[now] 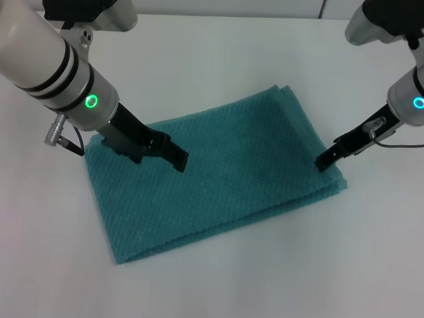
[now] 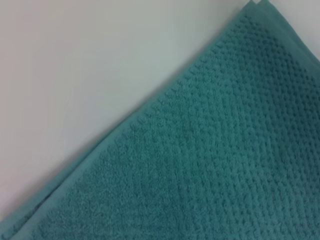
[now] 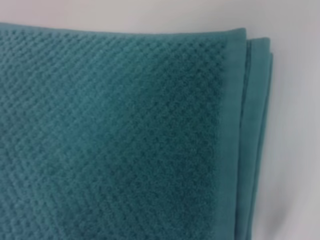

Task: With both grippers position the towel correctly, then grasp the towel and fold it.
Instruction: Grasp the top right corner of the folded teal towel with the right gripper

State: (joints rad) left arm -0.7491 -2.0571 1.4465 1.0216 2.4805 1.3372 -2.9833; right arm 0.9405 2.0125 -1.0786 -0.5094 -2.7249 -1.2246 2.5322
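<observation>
The teal-green towel (image 1: 225, 181) lies flat on the white table, folded into layers and turned at a slant. My left gripper (image 1: 175, 159) hangs low over the towel's left part, just inside its left corner. My right gripper (image 1: 324, 162) is at the towel's right edge, close above its right corner. The left wrist view is filled by the towel's waffle weave (image 2: 225, 165) and one long hemmed edge. In the right wrist view a towel corner (image 3: 115, 140) shows stacked layered edges. Neither wrist view shows its own gripper.
The white table (image 1: 223, 54) runs all around the towel, with its far edge at the top of the head view. A grey connector and a black cable (image 1: 61, 140) hang from my left arm beside the towel's left corner.
</observation>
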